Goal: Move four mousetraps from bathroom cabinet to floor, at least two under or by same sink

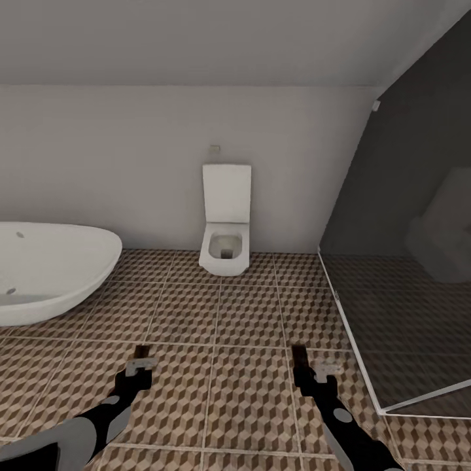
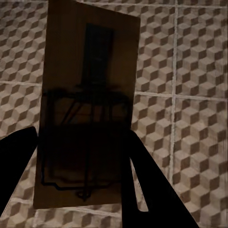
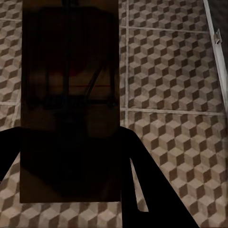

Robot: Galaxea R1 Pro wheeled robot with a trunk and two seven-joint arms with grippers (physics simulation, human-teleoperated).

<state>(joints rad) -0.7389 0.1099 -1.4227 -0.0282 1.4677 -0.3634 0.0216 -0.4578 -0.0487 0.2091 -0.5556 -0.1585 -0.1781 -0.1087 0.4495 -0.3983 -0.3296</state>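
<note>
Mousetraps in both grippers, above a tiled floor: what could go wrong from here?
Each gripper, left and right, holds a mousetrap above the floor. Released from there, one might bounce or flip. No sink is clearly in view, so traps set down here might not count as next to one.

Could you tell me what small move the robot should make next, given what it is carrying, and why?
Probably turn to find the sink, then lower the arms: the left pincer and right pincer each hold a mousetrap above the bathroom floor, and no sink is clearly in view.
</note>
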